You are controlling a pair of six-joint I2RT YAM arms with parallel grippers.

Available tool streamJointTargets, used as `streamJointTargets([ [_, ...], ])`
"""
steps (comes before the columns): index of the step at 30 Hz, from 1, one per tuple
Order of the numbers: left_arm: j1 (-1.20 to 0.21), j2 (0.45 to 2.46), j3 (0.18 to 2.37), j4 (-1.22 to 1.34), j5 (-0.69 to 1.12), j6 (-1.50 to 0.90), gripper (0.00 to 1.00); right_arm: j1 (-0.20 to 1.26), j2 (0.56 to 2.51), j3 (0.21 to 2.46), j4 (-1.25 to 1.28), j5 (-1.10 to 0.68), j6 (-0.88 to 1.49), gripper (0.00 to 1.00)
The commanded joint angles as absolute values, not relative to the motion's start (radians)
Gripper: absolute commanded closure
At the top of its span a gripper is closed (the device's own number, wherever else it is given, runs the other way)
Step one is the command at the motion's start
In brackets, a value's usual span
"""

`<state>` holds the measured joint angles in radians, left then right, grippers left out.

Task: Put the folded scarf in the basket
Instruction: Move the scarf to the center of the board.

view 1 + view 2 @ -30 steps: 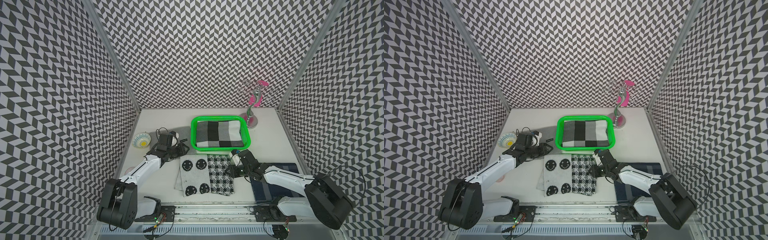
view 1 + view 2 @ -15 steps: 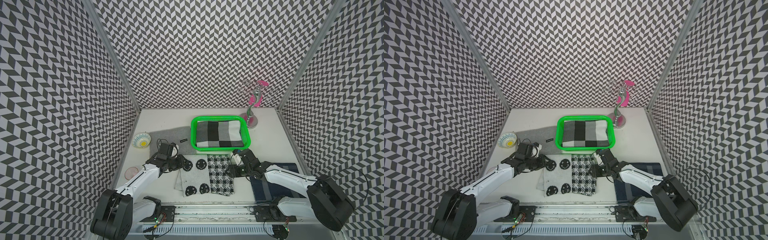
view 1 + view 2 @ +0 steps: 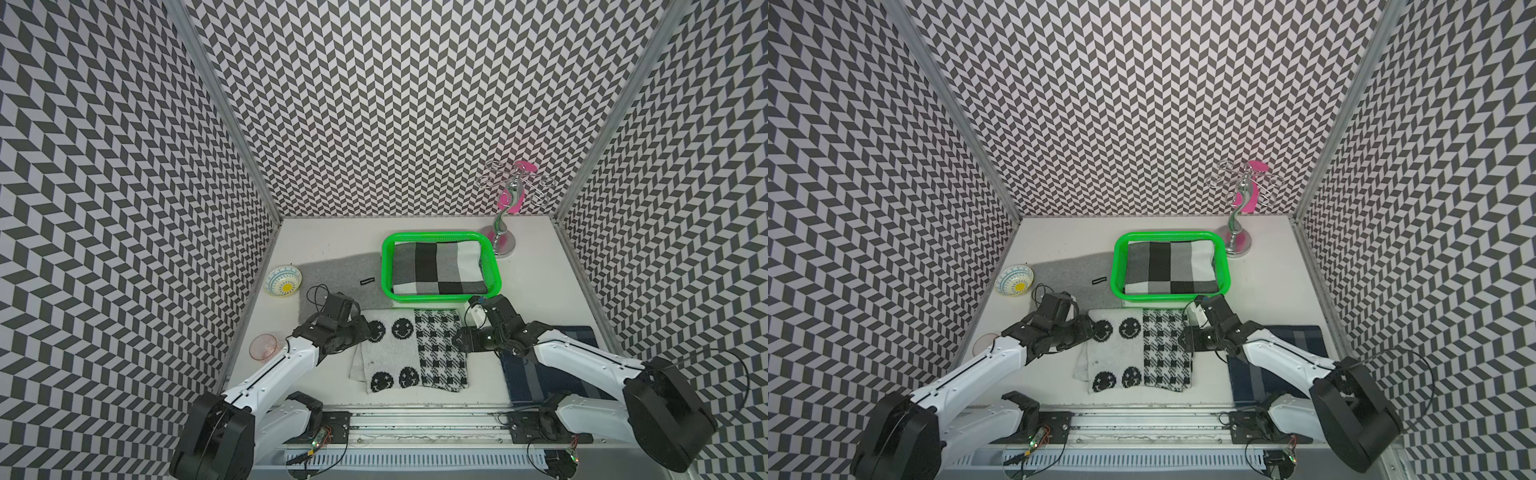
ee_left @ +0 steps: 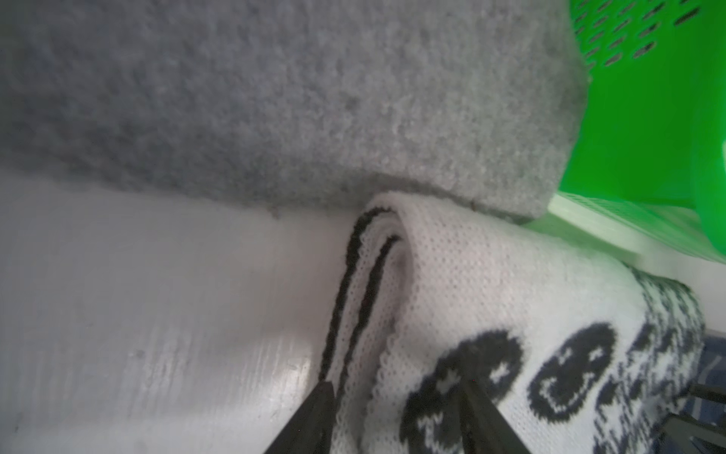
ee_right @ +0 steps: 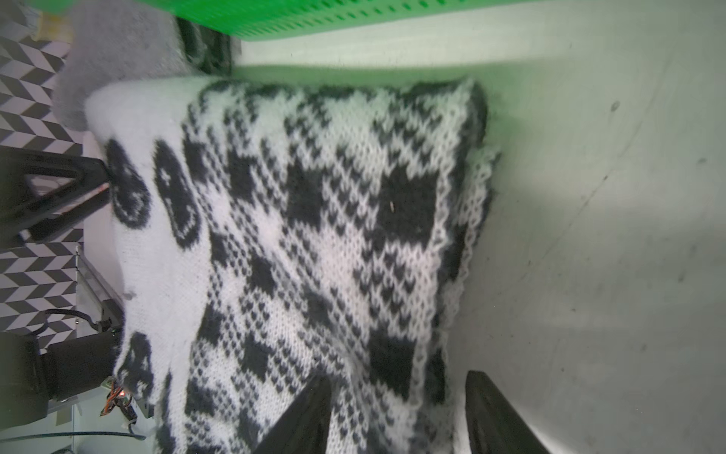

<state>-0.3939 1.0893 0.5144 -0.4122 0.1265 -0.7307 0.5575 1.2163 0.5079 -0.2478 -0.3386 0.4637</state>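
Note:
A folded white scarf [image 3: 409, 353] with black smiley faces and a houndstooth half lies flat in front of the bright green basket [image 3: 440, 296], seen in both top views [image 3: 1138, 353]. My left gripper [image 3: 365, 332] is at its left edge. In the left wrist view its jaws [image 4: 400, 397] stand open across the scarf's layered edge [image 4: 451, 283]. My right gripper [image 3: 457, 338] is at the right edge, open [image 5: 396, 397], with one finger over the knit [image 5: 314, 216] and the other beside it on the table. The basket holds a grey, black and white checked folded scarf [image 3: 438, 266].
A grey cloth [image 3: 340, 276] lies left of the basket and touches the smiley scarf's far corner. A navy plaid cloth [image 3: 523, 382] lies under my right arm. A patterned bowl [image 3: 283, 281] and a pink cup [image 3: 263, 345] sit at the left edge, a metal stand [image 3: 503, 232] at the back right.
My left arm has swung from over the grey cloth down to the scarf's left edge, uncovering the cloth and the pink cup. Both grippers' jaws have widened. The right arm has hardly moved.

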Motion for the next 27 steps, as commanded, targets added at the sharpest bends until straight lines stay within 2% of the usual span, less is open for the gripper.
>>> streamJointTargets([
  [1,-0.384,1.123,0.519,-0.320,0.094,-0.707,0.44,0.530,1.163,0.466,-0.159,-0.372,0.471,0.39],
  [13,-0.378,1.246,0.472,-0.155,0.212,-0.694,0.40,0.516,1.308,0.420,0.039,-0.426,0.481,0.35],
  [20,-0.382,1.245,0.470,-0.223,0.103,-0.692,0.38,0.565,1.369,0.443,0.035,-0.404,0.483,0.35],
  [27,-0.438,1.298,0.438,-0.179,0.186,-0.703,0.38,0.585,1.434,0.413,0.099,-0.435,0.525,0.36],
])
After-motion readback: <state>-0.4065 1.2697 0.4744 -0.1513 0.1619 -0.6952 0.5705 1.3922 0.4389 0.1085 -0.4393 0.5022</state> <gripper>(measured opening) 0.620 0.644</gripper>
